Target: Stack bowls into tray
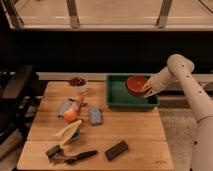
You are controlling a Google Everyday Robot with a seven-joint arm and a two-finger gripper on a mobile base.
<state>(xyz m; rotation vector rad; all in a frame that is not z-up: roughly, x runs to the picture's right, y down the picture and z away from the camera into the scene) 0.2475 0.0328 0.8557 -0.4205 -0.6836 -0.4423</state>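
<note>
The red-orange bowl (pixel 135 84) hangs over the right half of the green tray (pixel 129 105), which stands at the back right of the wooden table (pixel 135 132). My gripper (pixel 147 89) comes in from the right on a white arm and is opening at the bowl's right rim. I cannot tell whether the bowl touches the tray floor. The purple bowl is out of view.
A small white cup-like bowl (pixel 78 82) with dark contents stands at the table's back left. An orange fruit (pixel 70 115), a blue-grey block (pixel 95 116), a yellow item (pixel 67 131), a black block (pixel 116 150) and a black-handled tool (pixel 75 157) lie on the table. A dark chair (pixel 14 95) stands left.
</note>
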